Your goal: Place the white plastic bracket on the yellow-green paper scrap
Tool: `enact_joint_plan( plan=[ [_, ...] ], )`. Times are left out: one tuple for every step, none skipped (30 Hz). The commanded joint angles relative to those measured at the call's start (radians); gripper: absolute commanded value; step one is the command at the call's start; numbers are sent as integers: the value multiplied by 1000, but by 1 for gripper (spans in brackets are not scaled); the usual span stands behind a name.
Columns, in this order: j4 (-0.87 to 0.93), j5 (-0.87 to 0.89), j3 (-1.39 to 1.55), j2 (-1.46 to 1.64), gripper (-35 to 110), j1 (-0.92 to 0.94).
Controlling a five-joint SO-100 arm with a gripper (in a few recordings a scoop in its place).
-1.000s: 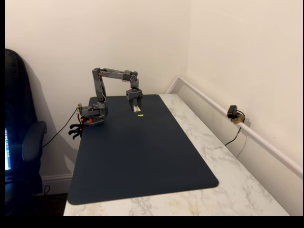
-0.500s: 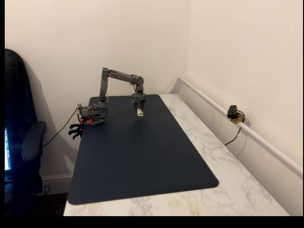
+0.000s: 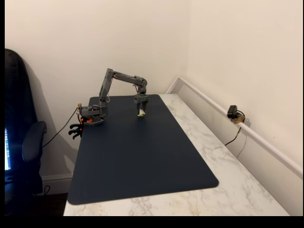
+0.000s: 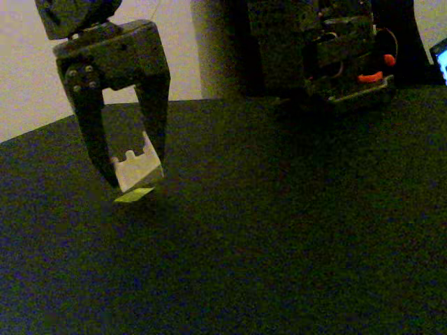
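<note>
At the left of the close fixed view, the end effector (image 4: 134, 171) hangs low over the dark mat (image 4: 293, 251), its two dark fingers pointing down and pinching the white plastic bracket (image 4: 138, 167) between their tips. The bracket sits tilted in the grip, its notched edge up toward twelve o'clock and its long axis running roughly from eight to two o'clock.

Directly below it, at about six o'clock from the fingertips, lies the yellow-green paper scrap (image 4: 134, 195), flat on the mat. The bracket's lower edge appears to hover just over the scrap or barely meet it; I cannot tell whether they touch. The scrap's long axis follows nearly the same slant as the bracket's.

Farther right in that view stands the arm's base (image 4: 335, 49) with orange parts, well apart from the scrap.

From the wide fixed view, the arm reaches over the far end of the mat (image 3: 142, 156) on the marble counter (image 3: 223, 156), with the end effector (image 3: 141, 113) down near the surface and a pale speck, the bracket (image 3: 141, 113), at its tip.

By my judgement the carry is nearly done: the scrap lies straight beneath, so what remains is a short descent toward six o'clock and a release, with the risk that the tilted bracket tips off the small scrap.
</note>
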Motion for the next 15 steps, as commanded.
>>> enact_joint_plan(
  plan=[
    [-11,3,-57,21,0,38],
    [-15,3,-60,15,0,46],
    [-15,0,-67,8,0,52],
    [-15,0,-75,2,0,57],
    [-15,-3,-83,-5,0,60],
    [-15,-5,-89,-11,0,61],
    [-9,-6,-98,-18,0,61],
    [2,-5,-109,-31,3,61],
    [17,-5,-124,-48,7,58],
    [35,-8,-144,-64,15,57],
    [55,-8,-166,-83,19,52],
    [74,-8,-183,-97,22,48],
    [87,-6,-195,-104,25,43],
    [101,-3,-206,-110,30,40],
    [115,3,-215,-110,35,37]
  ],
)
